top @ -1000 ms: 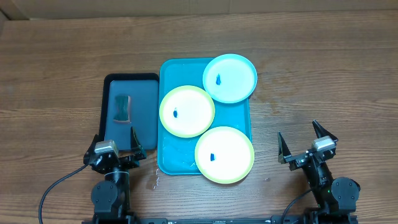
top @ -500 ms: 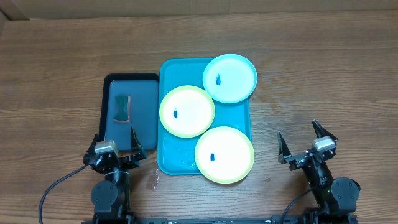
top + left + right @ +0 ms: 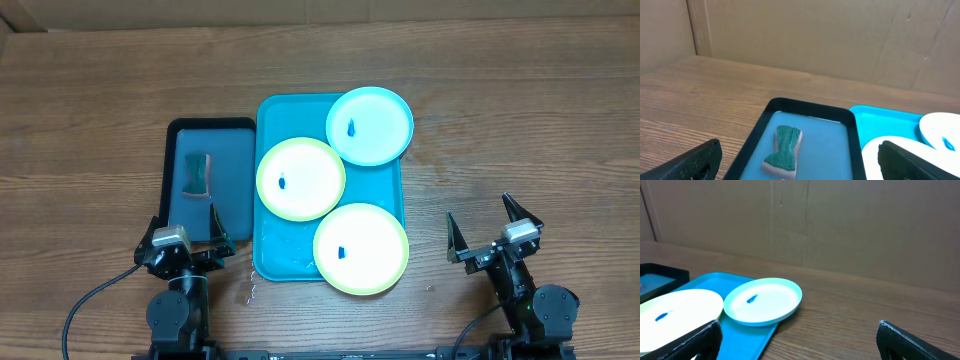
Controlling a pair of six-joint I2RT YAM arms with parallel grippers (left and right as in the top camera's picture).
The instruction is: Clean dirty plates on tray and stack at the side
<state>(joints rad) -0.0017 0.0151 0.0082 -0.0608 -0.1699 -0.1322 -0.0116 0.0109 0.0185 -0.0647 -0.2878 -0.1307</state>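
Observation:
Three dirty plates lie on the turquoise tray (image 3: 268, 250): a light blue one (image 3: 370, 125) at the far right corner, overhanging the rim, a yellow-green one (image 3: 300, 179) in the middle, and another yellow-green one (image 3: 361, 248) at the near right. Each carries a small blue smudge. My left gripper (image 3: 188, 232) stands open at the near edge of the black tray, nothing between its fingers. My right gripper (image 3: 486, 229) stands open over bare wood right of the tray. The right wrist view shows the blue plate (image 3: 763, 301) and a yellow-green plate (image 3: 675, 311).
A black tray (image 3: 176, 135) left of the turquoise one holds a green-topped sponge (image 3: 197, 174), also seen in the left wrist view as the sponge (image 3: 784, 151). Cardboard walls stand behind the wooden table (image 3: 520, 120).

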